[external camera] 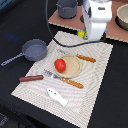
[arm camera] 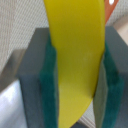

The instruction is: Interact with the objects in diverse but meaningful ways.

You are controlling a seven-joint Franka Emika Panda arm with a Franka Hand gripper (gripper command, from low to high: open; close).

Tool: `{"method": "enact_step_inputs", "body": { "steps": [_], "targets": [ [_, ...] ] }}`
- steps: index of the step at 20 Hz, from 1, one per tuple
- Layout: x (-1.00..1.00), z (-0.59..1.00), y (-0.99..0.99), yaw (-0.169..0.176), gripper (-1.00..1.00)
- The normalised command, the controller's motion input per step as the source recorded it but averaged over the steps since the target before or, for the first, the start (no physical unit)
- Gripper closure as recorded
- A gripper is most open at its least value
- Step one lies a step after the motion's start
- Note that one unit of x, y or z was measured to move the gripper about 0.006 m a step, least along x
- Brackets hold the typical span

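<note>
Exterior view: the gripper [external camera: 89,36] hangs over the striped mat's [external camera: 95,65] far edge, a yellow scrap at its tip; its closure cannot be read here. Tomato [external camera: 60,64], fish-shaped piece [external camera: 56,96] and frying pan [external camera: 31,49] lie untouched, so most interaction remains.

Wrist view: green pads [arm camera: 50,90] clamp the banana [arm camera: 75,55], lifted clear; this grip is confirmed only here.
</note>
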Motion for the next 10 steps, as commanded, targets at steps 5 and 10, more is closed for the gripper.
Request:
{"method": "enact_step_inputs", "body": {
  "steps": [5,10],
  "targets": [
    [-1.0,0.08,0.0,0.0,1.0],
    [-1.0,-0.19,0.01,0.0,1.0]
  ]
}}
